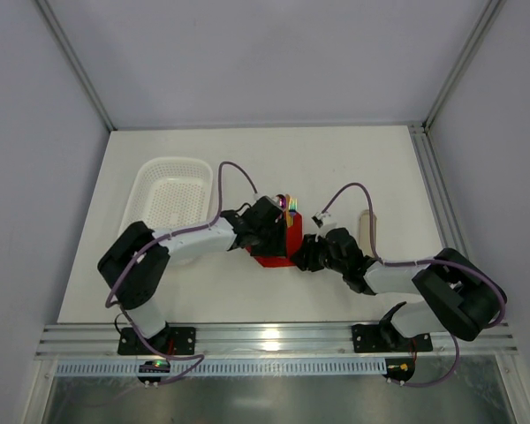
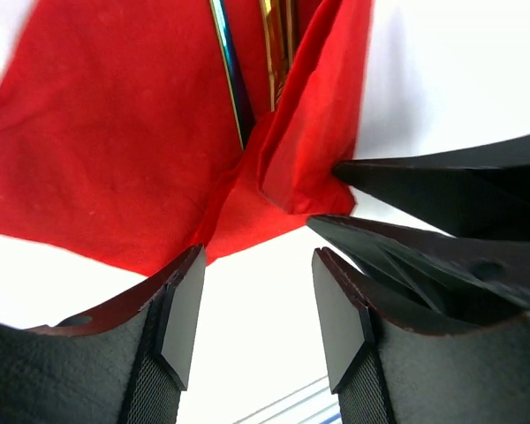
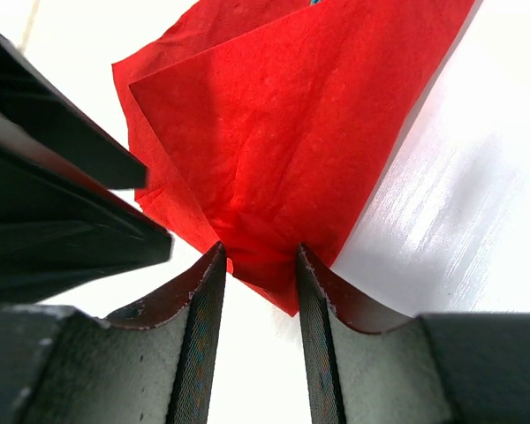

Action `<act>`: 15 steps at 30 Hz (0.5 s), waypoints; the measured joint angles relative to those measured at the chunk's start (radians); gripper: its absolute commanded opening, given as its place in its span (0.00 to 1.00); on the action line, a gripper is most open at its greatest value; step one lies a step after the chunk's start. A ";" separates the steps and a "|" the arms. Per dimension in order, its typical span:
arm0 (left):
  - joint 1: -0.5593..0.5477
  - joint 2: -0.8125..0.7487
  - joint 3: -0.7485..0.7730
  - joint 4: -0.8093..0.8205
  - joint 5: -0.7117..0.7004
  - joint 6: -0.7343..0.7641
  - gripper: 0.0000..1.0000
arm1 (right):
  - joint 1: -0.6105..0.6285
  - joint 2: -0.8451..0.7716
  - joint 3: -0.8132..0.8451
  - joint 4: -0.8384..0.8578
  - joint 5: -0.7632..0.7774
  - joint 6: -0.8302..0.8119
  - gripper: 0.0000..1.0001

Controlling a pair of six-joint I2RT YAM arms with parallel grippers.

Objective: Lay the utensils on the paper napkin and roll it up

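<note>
The red paper napkin (image 1: 281, 246) lies at the table's middle with the iridescent utensils on it, their ends sticking out past its far edge. In the left wrist view the three handles (image 2: 232, 79) run along the napkin (image 2: 106, 141), and its right side is folded up over them. My left gripper (image 1: 267, 231) is open and empty, just short of the napkin's near edge (image 2: 256, 256). My right gripper (image 1: 307, 253) is open, and its fingertips straddle a folded corner of the napkin (image 3: 274, 177) without closing on it (image 3: 261, 252).
A white perforated basket (image 1: 170, 196) stands at the left behind my left arm. A beige oblong tray (image 1: 367, 228) lies to the right of my right gripper. The two grippers are close together over the napkin.
</note>
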 measured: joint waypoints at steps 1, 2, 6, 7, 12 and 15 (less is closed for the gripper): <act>0.003 -0.015 0.000 -0.003 -0.003 0.001 0.59 | 0.000 0.000 0.000 0.000 0.000 0.000 0.40; 0.008 -0.032 0.000 -0.004 -0.006 0.002 0.59 | 0.000 0.000 0.000 0.000 0.000 0.000 0.40; 0.044 -0.071 0.000 0.018 -0.003 0.010 0.62 | 0.000 0.000 0.000 -0.001 -0.002 0.000 0.40; 0.058 -0.072 -0.001 0.034 0.006 0.014 0.62 | 0.000 0.000 0.000 -0.001 -0.002 0.000 0.40; 0.111 -0.063 -0.013 0.102 0.058 0.040 0.62 | 0.000 0.000 0.002 -0.002 -0.002 0.000 0.40; 0.119 -0.042 -0.013 0.140 0.092 0.060 0.62 | 0.000 0.005 0.006 -0.004 -0.003 0.000 0.40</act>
